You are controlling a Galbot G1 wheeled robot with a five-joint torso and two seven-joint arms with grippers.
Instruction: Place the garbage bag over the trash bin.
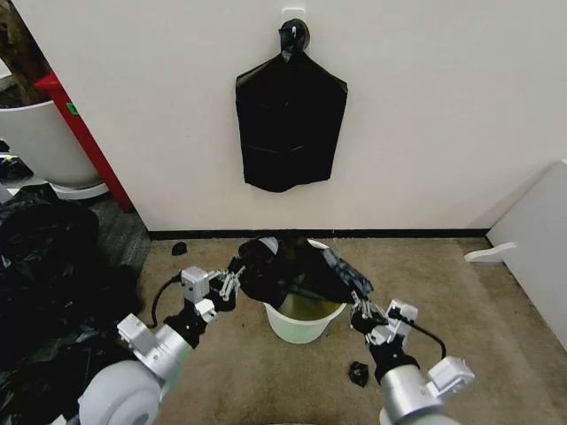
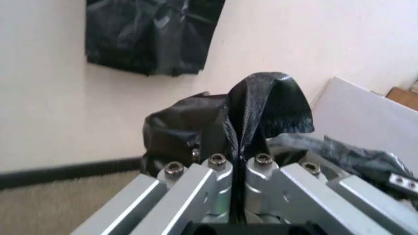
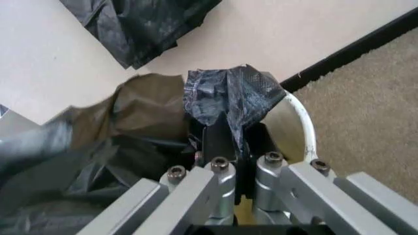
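I have both arms low over the floor, one on each side of the trash bin (image 1: 303, 320), which stands on the carpet just in front of the wall. My left claw (image 1: 232, 284) is clenched on a fold of the garbage bag (image 1: 292, 270); in the left wrist view the black film rises pinched between the closed fingers (image 2: 219, 176), a flap of it standing up above them. My right claw (image 1: 358, 307) is likewise clenched on the bag's opposite edge, and the right wrist view shows a crumpled tuft of plastic caught between its fingers, right beside the bin's white rim. Between the two grips the bag hangs stretched across the top of the bin, covering the rear of the opening, while the front of the rim and some of the pale interior are uncovered. So I judge the task partly done: the bag is picked up, spread and held over the bin, but its mouth is not yet drawn down around the rim, and both claws have yet to let go. On the wall above hangs a flat black bag bundle (image 1: 291, 127), untouched, and a heap of black plastic (image 1: 44, 283) lies well off to my left. A small black scrap (image 1: 358, 373) sits on the carpet near my right arm.
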